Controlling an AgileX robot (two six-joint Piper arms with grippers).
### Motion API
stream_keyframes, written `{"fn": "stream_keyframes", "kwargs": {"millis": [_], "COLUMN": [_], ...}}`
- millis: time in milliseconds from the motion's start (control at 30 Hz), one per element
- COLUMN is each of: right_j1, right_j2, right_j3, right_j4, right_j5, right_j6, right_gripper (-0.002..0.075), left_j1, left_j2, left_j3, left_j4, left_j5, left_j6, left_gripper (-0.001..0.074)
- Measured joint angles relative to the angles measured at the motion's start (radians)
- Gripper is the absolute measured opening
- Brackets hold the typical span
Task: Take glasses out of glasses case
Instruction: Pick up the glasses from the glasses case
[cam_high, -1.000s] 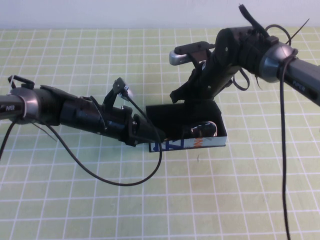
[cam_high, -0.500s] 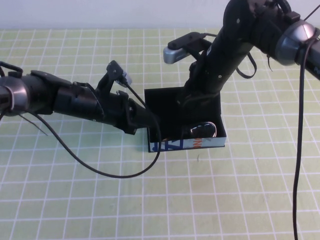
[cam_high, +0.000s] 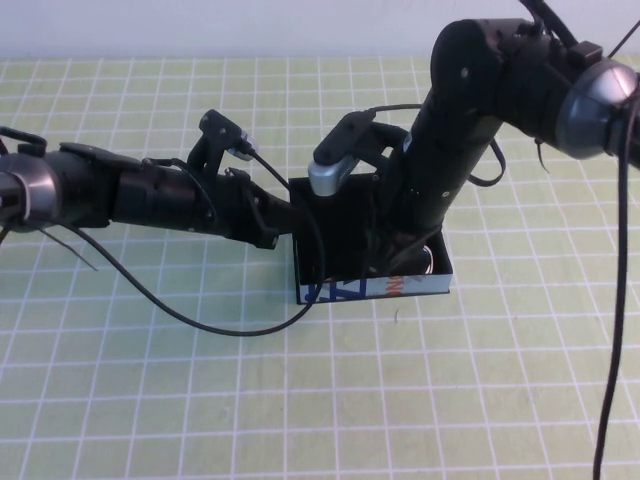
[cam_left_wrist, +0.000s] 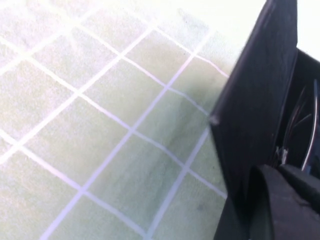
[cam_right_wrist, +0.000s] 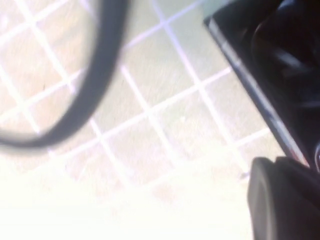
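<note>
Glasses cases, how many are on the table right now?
1. The glasses case lies open mid-table; the left gripper is at its left end, and the right gripper, shut, reaches inside.

The black glasses case sat open mid-table, its pale front lettered blue and orange. The glasses apparently lay inside, mostly hidden.

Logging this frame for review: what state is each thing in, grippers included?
glasses case: open, lid raised, on the table.
glasses: inside the case, mostly hidden.
right gripper: shut, reaching down into the case.
left gripper: at the case's left wall.
</note>
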Motion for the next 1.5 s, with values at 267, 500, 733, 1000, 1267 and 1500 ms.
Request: {"fn": "stream_keyframes", "kwargs": {"millis": [267, 500, 733, 1000, 1267, 1500], "right_j1": [0.0, -0.002, -0.004, -0.004, -0.025, -0.03], "right_j2": [-0.014, 0.024, 0.06, 0.09, 0.116, 0.126], "right_j3": [0.031, 0.033, 0.033, 0.033, 0.033, 0.033], "right_j4": [-0.045, -0.045, -0.057, -0.109, -0.116, -0.114], "right_j5": [-0.082, -0.188, -0.255, -0.277, -0.297, -0.307], "right_j6": [-0.195, -0.371, -0.473, -0.493, -0.495, -0.498], "right_gripper": [0.0008, 0.0242, 0.0316, 0.0318, 0.0321, 0.0321], "left_j1": [0.0, 0.0, 0.0, 0.002, 0.036, 0.052], "left_j2": [0.062, 0.068, 0.068, 0.068, 0.068, 0.068], "left_j3": [-0.08, -0.092, -0.092, -0.093, -0.093, -0.093], "left_j4": [0.0, 0.012, 0.044, 0.048, 0.048, 0.051], "left_j5": [0.1, 0.115, 0.116, 0.121, 0.152, 0.161], "left_j6": [-0.088, -0.12, -0.135, -0.147, -0.154, -0.164], "left_gripper": [-0.0004, -0.0004, -0.0004, -0.0004, -0.0004, -0.0004]}}
